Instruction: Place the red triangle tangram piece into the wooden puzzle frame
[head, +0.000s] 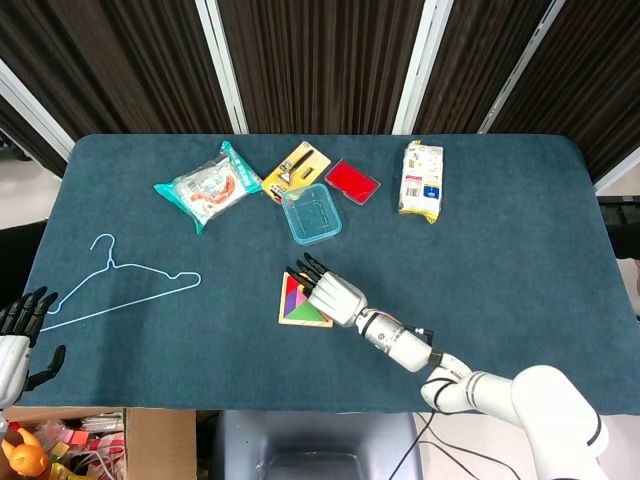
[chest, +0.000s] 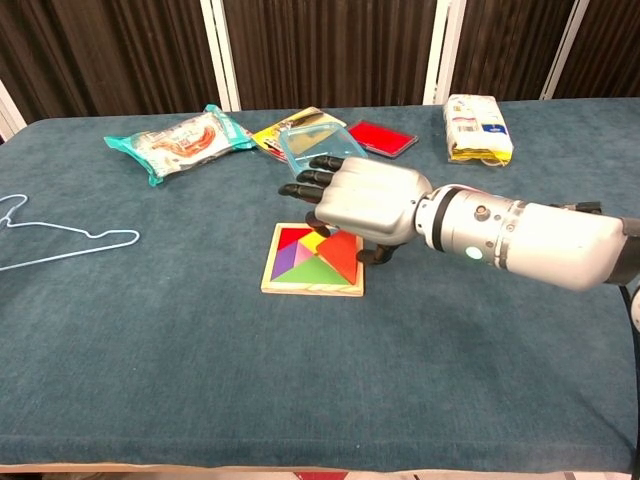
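One red triangle (chest: 343, 254) lies flat in the wooden frame (chest: 312, 288) among the other coloured pieces. Above it hovers the right hand (chest: 358, 197), fingers (chest: 312, 176) apart, holding nothing. Far left, the left hand (head: 18, 340) rests spread and empty.

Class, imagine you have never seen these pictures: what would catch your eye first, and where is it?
The silver right hand stands out first, hovering over the wooden puzzle frame near the table's middle, above its bright coloured pieces, the red triangle among them. Next comes the pale blue hanger at the table's left edge.
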